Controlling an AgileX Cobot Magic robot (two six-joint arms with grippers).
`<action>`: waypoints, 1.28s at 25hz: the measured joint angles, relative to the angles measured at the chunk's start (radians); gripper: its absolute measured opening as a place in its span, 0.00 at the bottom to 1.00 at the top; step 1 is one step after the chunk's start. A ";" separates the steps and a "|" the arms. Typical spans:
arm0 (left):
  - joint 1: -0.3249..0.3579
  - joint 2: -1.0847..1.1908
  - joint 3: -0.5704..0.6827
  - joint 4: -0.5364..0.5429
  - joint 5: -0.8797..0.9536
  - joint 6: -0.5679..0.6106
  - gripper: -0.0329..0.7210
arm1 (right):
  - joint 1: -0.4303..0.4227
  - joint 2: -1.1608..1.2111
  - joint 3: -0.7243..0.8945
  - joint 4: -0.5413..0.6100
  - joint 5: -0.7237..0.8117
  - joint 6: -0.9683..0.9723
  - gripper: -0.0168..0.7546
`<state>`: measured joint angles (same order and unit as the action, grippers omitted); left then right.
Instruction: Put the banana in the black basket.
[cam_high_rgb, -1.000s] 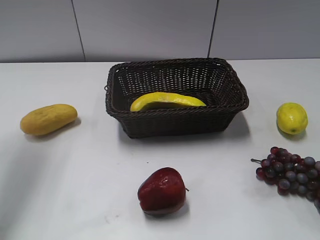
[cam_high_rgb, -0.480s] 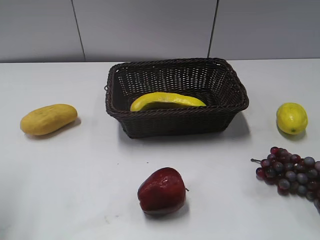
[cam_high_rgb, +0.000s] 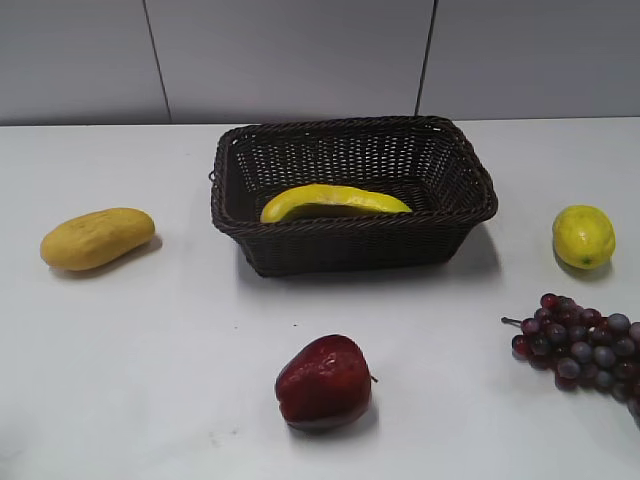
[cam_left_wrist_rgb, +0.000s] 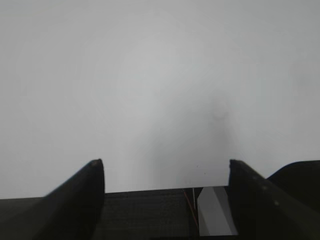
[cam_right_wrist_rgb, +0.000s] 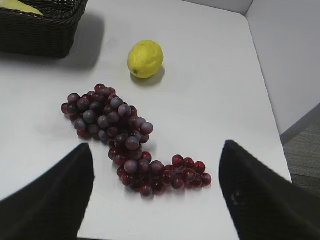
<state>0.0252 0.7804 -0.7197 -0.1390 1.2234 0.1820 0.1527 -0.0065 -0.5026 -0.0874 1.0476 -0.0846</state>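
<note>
Inside the black basket (cam_high_rgb: 352, 150) the banana (cam_high_rgb: 335, 202) lies lengthwise against the near wall, so the placing looks finished; the left gripper (cam_left_wrist_rgb: 166, 172) gapes over bare table, holding nothing; the right gripper (cam_right_wrist_rgb: 156, 160), jaws wide, hangs above the grapes (cam_right_wrist_rgb: 117, 132), seemingly parked clear of the basket.

Both the left gripper (cam_left_wrist_rgb: 166, 167) and right gripper (cam_right_wrist_rgb: 156, 172) hang spread wide, apparently holding nothing.
</note>
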 joint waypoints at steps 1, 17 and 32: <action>0.000 -0.032 0.017 0.000 0.000 -0.002 0.80 | 0.000 0.000 0.000 0.000 0.000 0.000 0.79; 0.000 -0.444 0.197 -0.003 -0.059 -0.025 0.79 | 0.000 0.000 0.000 0.000 0.000 0.000 0.79; 0.000 -0.785 0.233 -0.004 -0.137 -0.026 0.77 | 0.000 0.000 0.000 -0.001 0.000 0.000 0.79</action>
<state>0.0252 -0.0047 -0.4868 -0.1433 1.0864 0.1559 0.1527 -0.0065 -0.5026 -0.0884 1.0476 -0.0846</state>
